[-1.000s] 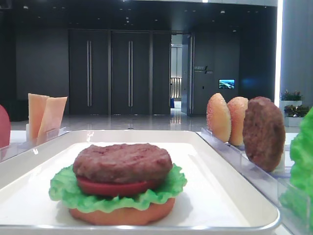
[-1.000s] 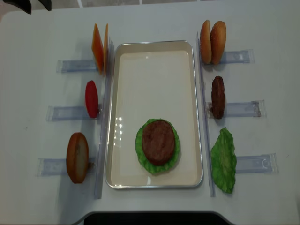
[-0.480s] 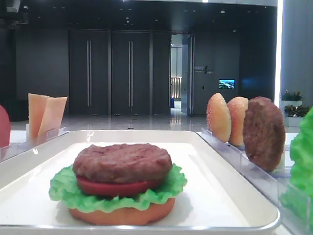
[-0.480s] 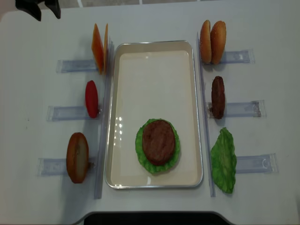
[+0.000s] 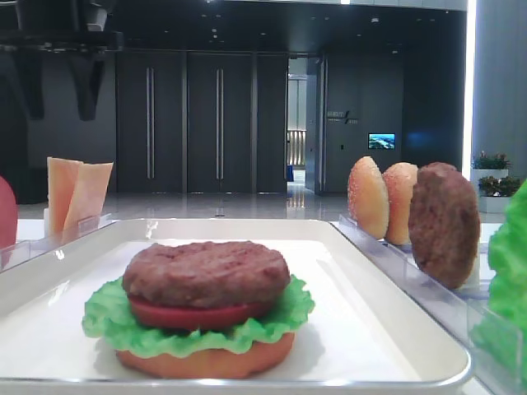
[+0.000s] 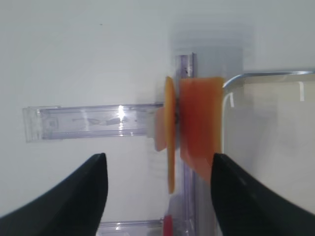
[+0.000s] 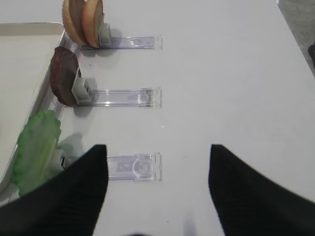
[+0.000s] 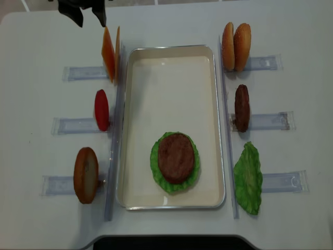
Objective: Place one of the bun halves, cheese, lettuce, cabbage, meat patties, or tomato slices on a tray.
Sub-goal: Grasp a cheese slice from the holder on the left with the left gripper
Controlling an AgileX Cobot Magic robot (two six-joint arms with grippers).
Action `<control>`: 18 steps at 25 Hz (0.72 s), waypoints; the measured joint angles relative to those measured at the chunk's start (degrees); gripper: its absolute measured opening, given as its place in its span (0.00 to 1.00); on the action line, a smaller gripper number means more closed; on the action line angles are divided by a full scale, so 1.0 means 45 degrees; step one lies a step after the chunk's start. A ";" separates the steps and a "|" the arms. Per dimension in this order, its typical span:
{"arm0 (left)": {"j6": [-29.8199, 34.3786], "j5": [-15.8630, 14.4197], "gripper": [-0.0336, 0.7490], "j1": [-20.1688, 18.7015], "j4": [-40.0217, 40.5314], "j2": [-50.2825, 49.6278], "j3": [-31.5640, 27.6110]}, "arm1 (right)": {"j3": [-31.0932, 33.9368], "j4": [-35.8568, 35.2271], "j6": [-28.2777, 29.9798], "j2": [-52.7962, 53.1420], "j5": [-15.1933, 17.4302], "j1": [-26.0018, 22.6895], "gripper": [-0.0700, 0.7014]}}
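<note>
We find no writing or brand mark that we can read on anything here. The large shallow white rectangular tray (image 8: 171, 78) with its shiny raised rim lies in the middle of the white table (image 8: 41, 41), and toward its 6 o'clock end sits one stack: a flat orange-brown bun base (image 5: 206, 360), a bright green ruffled lettuce leaf (image 5: 111, 322), a smooth dark-red tomato slice (image 5: 189, 315) and a thick rough dark-brown meat patty (image 8: 176, 157) on top. Around the tray we count six narrow clear plastic racks (image 8: 83, 73), three on each side. On the 9 o'clock side they hold two thin pale orange cheese slices (image 8: 109, 52) standing on edge, one upright red tomato disc (image 8: 101, 110) and one golden domed bun half (image 8: 86, 174). On the 3 o'clock side stand two speckled tan bun halves (image 8: 236, 46), one upright brown patty (image 8: 242, 108) and one loose green lettuce leaf (image 8: 248, 178). The black left gripper (image 8: 87, 11) hangs at about 11 o'clock of the tray, just beyond the cheese slices, its fingers (image 6: 74, 196) spread wide and holding nothing. The right gripper (image 7: 155, 191) stays back out of the overhead view, its fingers likewise spread apart and empty.
</note>
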State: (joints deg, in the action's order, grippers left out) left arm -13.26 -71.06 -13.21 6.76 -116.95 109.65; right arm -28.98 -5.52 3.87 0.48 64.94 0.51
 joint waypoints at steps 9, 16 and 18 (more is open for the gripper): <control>-0.0987 0.0009 0.69 -0.0875 0.0138 -0.0619 0.0000 | 0.0000 0.0000 0.0000 0.0000 0.0000 0.0000 0.64; -0.1318 0.0009 0.69 -0.1012 0.0276 -0.0893 0.0000 | 0.0000 0.0000 0.0000 0.0000 0.0000 0.0000 0.64; -0.1382 0.0013 0.69 -0.1056 0.0276 -0.1019 0.0000 | 0.0000 0.0000 0.0000 0.0000 0.0000 0.0000 0.64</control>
State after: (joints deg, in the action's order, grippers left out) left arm -19.48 -71.00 -17.96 8.00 -121.53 109.65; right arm -28.98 -5.52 3.87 0.48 64.94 0.51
